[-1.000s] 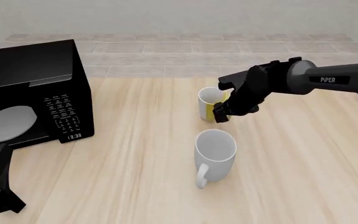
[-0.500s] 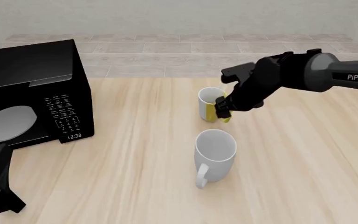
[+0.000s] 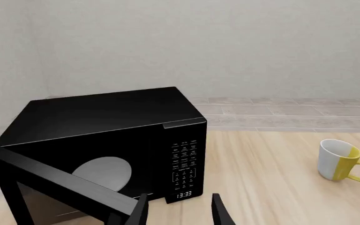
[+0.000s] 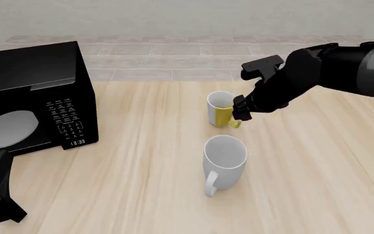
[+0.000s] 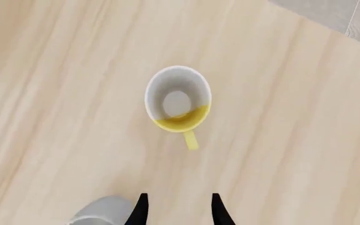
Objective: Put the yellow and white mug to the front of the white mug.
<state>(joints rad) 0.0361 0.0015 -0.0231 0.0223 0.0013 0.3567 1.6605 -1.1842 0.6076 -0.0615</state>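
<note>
The small yellow and white mug [image 4: 220, 109] stands upright on the table, its yellow handle toward the right arm; it also shows in the right wrist view [image 5: 178, 99] and the left wrist view [image 3: 337, 159]. The larger white mug [image 4: 225, 160] stands upright just in front of it, handle toward the camera. My right gripper [image 4: 241, 112] hovers above the small mug's handle side, open and empty [image 5: 178, 208]. My left gripper [image 4: 0, 163] rests open and empty at the table's front left [image 3: 178, 213].
A black microwave [image 4: 34, 95] stands at the left with its door swung open [image 3: 61, 180]. The wooden table [image 4: 141, 185] ends at a tiled strip and wall at the back. The white mug's rim [image 5: 99, 213] shows beside my right fingers.
My right arm has lifted and drawn back to the right, away from the yellow and white mug. Both mugs and the left arm have not moved.
</note>
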